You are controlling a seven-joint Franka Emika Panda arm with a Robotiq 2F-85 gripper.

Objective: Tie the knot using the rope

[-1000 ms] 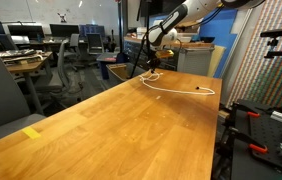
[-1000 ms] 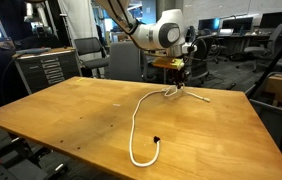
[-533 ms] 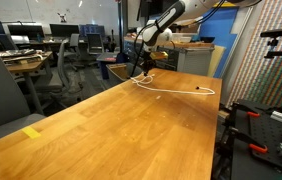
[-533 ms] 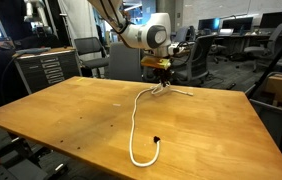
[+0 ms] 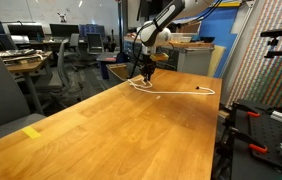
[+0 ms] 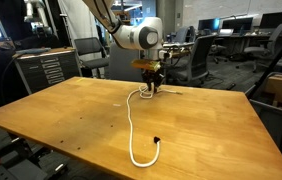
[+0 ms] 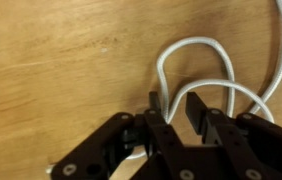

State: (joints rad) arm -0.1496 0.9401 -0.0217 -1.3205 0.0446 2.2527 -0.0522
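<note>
Where hand (image 6: 152, 91) hangs: tabletop's (image 6: 71, 110) 12 o'clock edge, above rope (image 6: 131, 125) loop.
Hand state: fingers (image 7: 195, 108) parted, gap showing.
Rope: trails toward 6 o'clock.

Both exterior views are lit by even, diffuse indoor light. It gives the wooden table (image 5: 111, 130) a soft sheen with only faint shadows, and fine detail is coarse, so the white rope (image 6: 132, 125) reads as a thin bright line. The wrist view is warm-toned and soft overall: the dark gripper (image 7: 174, 103) is blurred in the near field, and the rope appears slightly overexposed against the wood.
</note>
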